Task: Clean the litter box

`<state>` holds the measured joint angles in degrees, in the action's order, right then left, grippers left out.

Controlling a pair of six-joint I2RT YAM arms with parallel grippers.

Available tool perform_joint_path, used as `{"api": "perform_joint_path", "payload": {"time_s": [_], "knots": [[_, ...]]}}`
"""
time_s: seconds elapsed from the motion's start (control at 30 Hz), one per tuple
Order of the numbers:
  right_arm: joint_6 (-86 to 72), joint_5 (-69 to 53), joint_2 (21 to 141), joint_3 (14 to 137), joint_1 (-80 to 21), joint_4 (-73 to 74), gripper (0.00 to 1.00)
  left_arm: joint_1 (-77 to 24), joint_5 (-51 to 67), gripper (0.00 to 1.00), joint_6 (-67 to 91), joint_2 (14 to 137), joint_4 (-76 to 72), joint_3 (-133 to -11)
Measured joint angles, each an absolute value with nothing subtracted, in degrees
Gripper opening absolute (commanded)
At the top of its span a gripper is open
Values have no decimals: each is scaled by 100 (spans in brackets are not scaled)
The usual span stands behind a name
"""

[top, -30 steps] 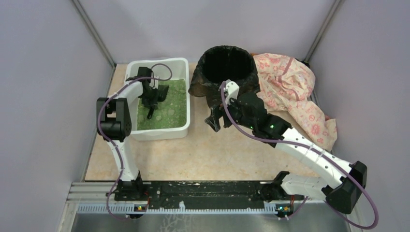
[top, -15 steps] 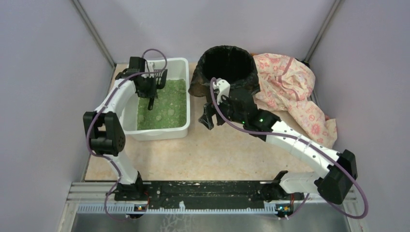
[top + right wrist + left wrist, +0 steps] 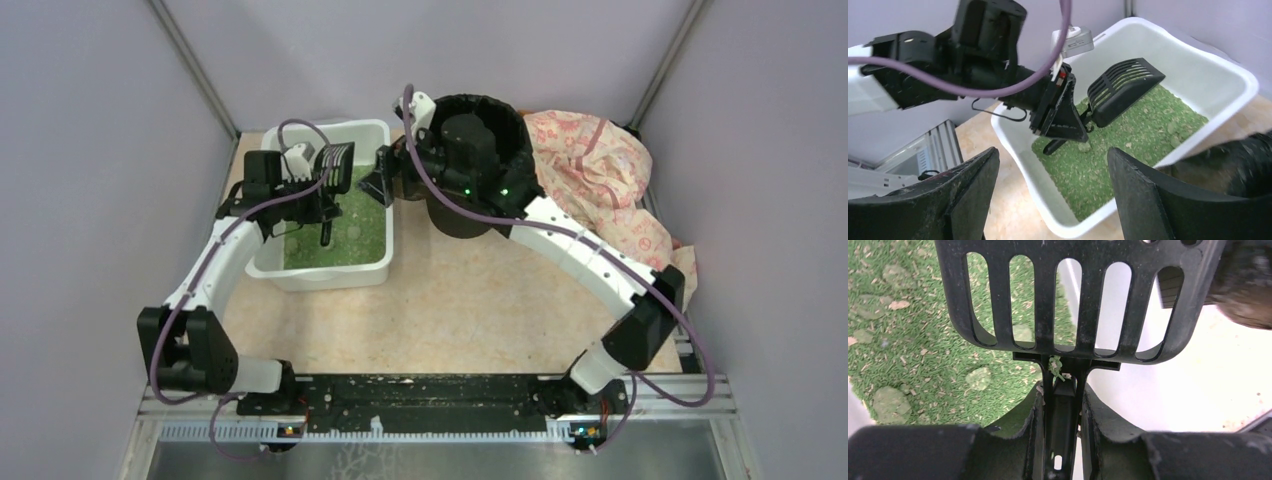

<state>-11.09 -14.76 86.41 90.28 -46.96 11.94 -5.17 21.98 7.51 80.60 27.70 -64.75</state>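
A lab booth — plain walls, metal rail.

Overhead and near wrist views, litter box common

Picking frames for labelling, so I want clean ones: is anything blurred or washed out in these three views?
Top external: evenly lit and sharp, with only soft shadows around the litter box. Left wrist: the scoop and green litter are crisp, but the bin bag at upper right is smeared. Right wrist: the bin bag at lower right is blurred; the rest reads clearly, no glare.
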Motion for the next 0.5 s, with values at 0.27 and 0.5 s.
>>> {"api": "perform_joint_path", "payload": {"time_s": [0.27, 0.5], "knots": [[-1308, -2104, 9852, 9741, -4471, 875, 81, -515, 2910, 0, 952, 7244, 2316, -6211], [-1374, -2469, 10335, 9883, -4344, 495, 83, -517, 3358, 0, 1087, 6997, 2191, -6208]]}}
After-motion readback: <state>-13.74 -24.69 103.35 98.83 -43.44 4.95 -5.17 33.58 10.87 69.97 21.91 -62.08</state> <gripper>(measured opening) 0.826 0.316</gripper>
